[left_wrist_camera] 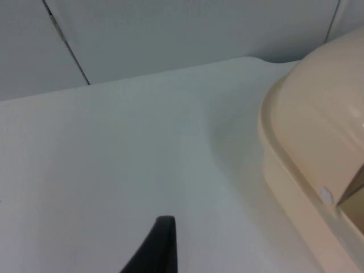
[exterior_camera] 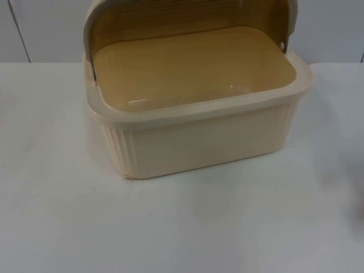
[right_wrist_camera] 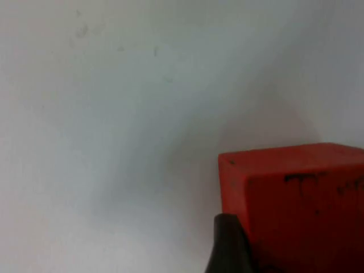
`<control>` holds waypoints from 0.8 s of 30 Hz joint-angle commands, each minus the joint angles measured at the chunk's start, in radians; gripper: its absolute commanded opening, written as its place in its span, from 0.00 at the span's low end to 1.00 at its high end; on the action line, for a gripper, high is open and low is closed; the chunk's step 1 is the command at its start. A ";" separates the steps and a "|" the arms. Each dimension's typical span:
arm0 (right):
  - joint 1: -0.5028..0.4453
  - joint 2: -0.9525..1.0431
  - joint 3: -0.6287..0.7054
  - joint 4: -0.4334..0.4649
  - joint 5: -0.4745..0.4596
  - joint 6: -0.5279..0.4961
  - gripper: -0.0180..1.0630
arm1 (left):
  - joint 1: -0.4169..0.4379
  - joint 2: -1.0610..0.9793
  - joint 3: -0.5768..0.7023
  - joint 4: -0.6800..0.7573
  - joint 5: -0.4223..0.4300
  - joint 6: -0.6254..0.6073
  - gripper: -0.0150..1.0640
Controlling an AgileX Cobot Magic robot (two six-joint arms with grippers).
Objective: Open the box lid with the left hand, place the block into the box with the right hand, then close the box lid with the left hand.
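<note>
A: Fingers of right gripper [right_wrist_camera: 267,250]: one black fingertip [right_wrist_camera: 230,244] touching the face of the red block [right_wrist_camera: 296,199]. Pinching it. Block resting on the white surface [right_wrist_camera: 114,114], or just lifted off it; not resolvable.

B: Fingers of left gripper [left_wrist_camera: 162,247]?

A: Spread or pressed together: cannot tell. Hanging above bare surface, just beside the box [exterior_camera: 193,114], with the lid [left_wrist_camera: 324,96] toward 3 o'clock. Judged parked there to leave the box mouth free.

B: Box condition?

A: Lid [exterior_camera: 187,14] swung up and back toward 12 o'clock in the top view; interior holding nothing. Opening step judged done; placing step in hand.

B: Edges and room?

A: Raised rim [exterior_camera: 199,108] all round; block to be carried over it before lowering. Broad bare surface at 6 and 9 o'clock of the box.
</note>
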 commanded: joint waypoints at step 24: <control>0.016 -0.640 -0.106 0.074 -0.158 0.070 0.02 | -0.006 0.001 -0.007 0.000 -0.031 0.000 0.99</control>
